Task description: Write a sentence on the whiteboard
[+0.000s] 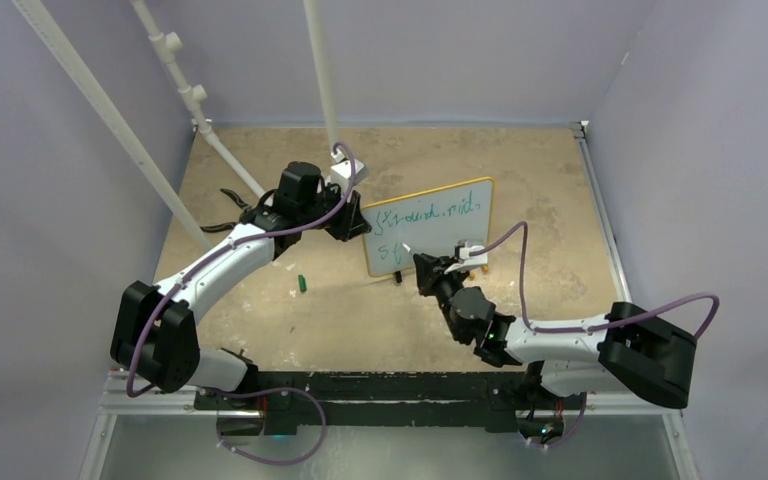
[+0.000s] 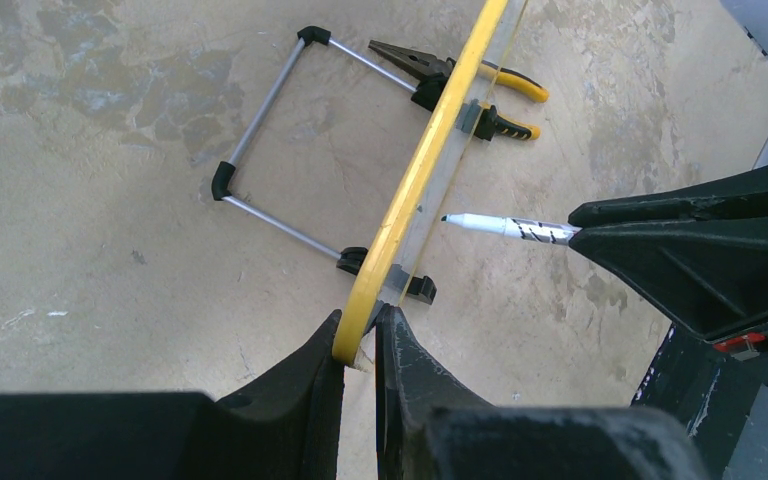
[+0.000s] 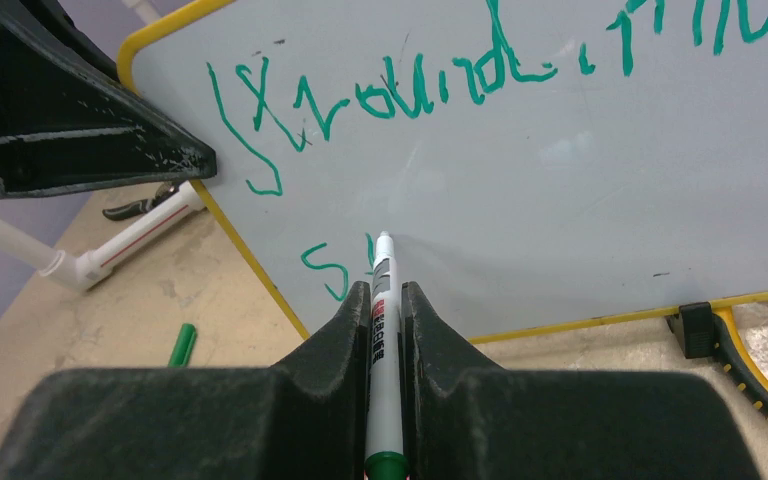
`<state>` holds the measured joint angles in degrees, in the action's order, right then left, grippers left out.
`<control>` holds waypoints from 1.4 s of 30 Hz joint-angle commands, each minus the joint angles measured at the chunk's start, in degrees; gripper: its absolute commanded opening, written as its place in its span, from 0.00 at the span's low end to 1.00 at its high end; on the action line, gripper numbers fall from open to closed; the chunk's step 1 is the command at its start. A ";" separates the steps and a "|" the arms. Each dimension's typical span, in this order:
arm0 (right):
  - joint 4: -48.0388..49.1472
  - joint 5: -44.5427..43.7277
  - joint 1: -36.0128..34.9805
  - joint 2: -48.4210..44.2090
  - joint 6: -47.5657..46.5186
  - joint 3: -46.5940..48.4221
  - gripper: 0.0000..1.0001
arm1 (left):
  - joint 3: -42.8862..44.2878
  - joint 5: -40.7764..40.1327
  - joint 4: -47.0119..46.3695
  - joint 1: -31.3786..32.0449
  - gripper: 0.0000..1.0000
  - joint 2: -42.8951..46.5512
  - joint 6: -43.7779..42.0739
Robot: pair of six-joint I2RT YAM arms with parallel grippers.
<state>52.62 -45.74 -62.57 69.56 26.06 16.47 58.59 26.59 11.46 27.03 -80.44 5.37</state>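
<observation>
Mid-writing line 2 of the sentence: right tool clamps the marker, left tool pinches the whiteboard; next stroke goes rightward.

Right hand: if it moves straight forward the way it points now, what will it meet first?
The whiteboard: the held marker tip meets its white surface first, right of the green "S"; it doesn't touch yet.

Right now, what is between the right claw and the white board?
A white marker, clamped in the right gripper, bridges most of that stretch, and its tip is just short of the whiteboard. The right wrist view shows it best.
</observation>
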 commanded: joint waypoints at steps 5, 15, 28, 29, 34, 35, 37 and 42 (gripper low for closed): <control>-0.58 -3.86 0.16 2.41 0.12 2.00 0.00 | -0.03 -3.12 0.53 -0.46 0.00 -0.33 -0.75; -7.07 -3.36 0.16 3.77 4.85 2.62 0.00 | 0.08 -3.04 0.51 -0.42 0.00 -0.24 -0.68; -4.56 -4.41 0.12 4.79 3.53 3.42 0.00 | 0.06 -3.12 0.63 -0.40 0.00 0.11 -0.78; -3.76 -4.54 0.16 4.45 3.19 3.21 0.00 | 0.04 -3.12 0.67 -0.47 0.00 0.11 -0.79; -0.43 -5.86 0.16 1.88 2.02 1.75 0.00 | 0.01 -3.18 0.59 -0.48 0.00 0.05 -0.72; -0.22 -6.24 0.16 1.27 1.91 1.54 0.00 | 0.03 -3.13 0.60 -0.48 0.00 0.10 -0.79; 0.04 -6.71 0.16 0.73 1.63 1.08 0.00 | 0.04 -3.12 0.65 -0.40 0.00 0.04 -0.76; -1.65 -8.13 0.16 0.72 2.65 1.00 0.00 | 0.05 -3.19 0.62 -0.47 0.00 0.02 -0.80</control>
<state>49.65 -50.41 -62.57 71.07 28.84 17.93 58.59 26.52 11.38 27.03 -80.44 5.37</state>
